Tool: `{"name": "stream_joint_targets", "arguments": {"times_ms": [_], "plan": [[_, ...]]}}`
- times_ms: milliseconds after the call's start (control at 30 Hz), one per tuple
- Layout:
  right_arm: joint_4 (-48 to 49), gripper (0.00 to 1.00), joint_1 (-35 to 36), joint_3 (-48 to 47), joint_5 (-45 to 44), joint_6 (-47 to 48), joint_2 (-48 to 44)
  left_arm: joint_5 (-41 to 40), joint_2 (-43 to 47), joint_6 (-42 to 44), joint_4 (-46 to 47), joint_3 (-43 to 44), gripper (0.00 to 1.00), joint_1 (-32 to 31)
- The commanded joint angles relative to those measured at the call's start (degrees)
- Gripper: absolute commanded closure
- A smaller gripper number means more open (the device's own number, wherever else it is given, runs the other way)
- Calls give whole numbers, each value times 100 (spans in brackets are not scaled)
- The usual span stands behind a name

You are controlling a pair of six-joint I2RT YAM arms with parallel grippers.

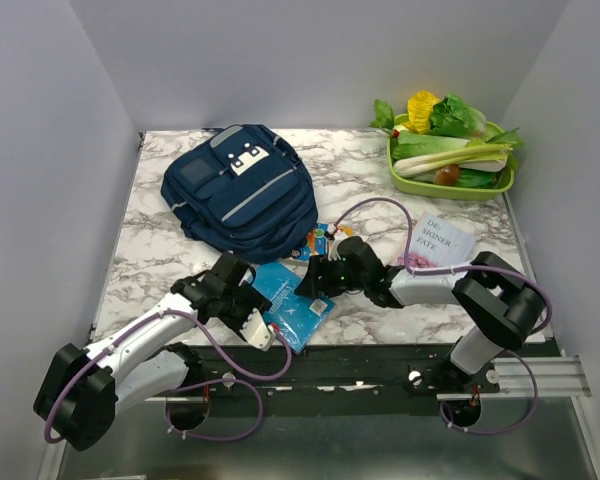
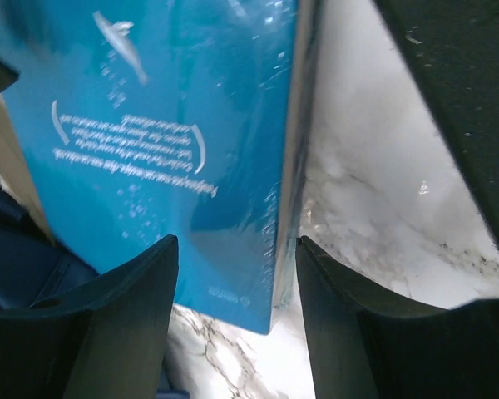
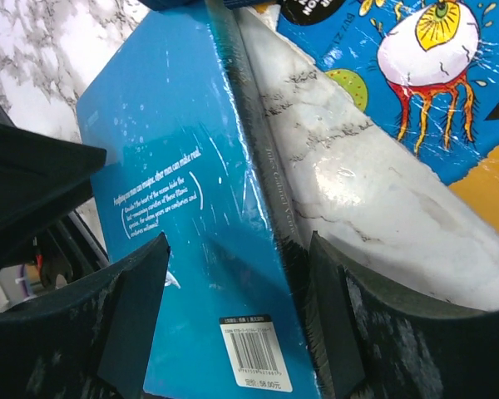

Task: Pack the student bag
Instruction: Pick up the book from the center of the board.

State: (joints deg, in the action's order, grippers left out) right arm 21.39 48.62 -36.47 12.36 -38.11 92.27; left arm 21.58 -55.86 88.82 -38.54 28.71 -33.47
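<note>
Found the large navy blue fabric backpack with a grey stripe (image 1: 242, 192) lying flat toward the far edge of the marble-patterned tabletop (image 1: 370, 170), left of centre, with no open mouth visible from above. Found the glossy teal paperback book (image 1: 292, 303) at the middle of the near edge, close to the bag's nearest side, with both arms bent over it. Saw the left gripper (image 2: 237, 245) spread wide, fingers (image 2: 125, 324) straddling one corner of the book without clear contact. Saw the right gripper (image 3: 239, 241) likewise wide, straddling the spine near the barcode and gripping nothing as far as could be told. Judged the step in hand as picking up this book for the bag. Would have done best to close one pair of fingers across the thin spine edge, not the broad cover, squeezing firmly against a shiny, likely slippery wrap, and to keep the other arm steadying the far corner. Would likely have needed the bag opened before carrying anything over. Counted one backpack, one teal book, one bright cartoon-covered book with an eyeball (image 3: 416, 75) just beside the bag, one white printed booklet (image 1: 442, 243) right of centre, one green plastic tray (image 1: 502, 186) of vegetables (image 1: 450, 120) in the far right corner, and two arms.
</note>
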Motion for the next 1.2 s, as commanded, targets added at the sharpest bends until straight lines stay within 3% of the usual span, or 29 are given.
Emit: {"name": "stream_joint_targets", "arguments": {"times_ms": [0,100,267,433,567,667,800,1033,1167], "plan": [[357,23,-133,17,662,-144,247,-40,-110,541,224,-155,35,-256],[401,23,-195,113,759,-109,248,74,-162,172,277,-155,35,-432],[611,23,-274,210,987,-153,274,153,-276,-601,1155,-357,35,-704],[981,23,-283,184,1444,-416,599,21,-365,-322,1638,-796,35,-880],[1891,24,-318,368,2049,-750,845,-154,-198,-66,2508,-1341,36,-968],[2665,26,-371,657,2410,-1172,810,-251,-311,-600,3001,-1377,37,-1108],[3301,28,-380,825,2885,-1541,582,-549,-681,-1471,3677,-1131,39,-1170],[2845,31,-380,922,3360,-1156,-288,-796,-690,-1806,4311,-1341,39,-1275],[3404,32,-380,1071,3650,-1383,-403,-936,-593,-1885,4662,-1570,39,-1398]]}}
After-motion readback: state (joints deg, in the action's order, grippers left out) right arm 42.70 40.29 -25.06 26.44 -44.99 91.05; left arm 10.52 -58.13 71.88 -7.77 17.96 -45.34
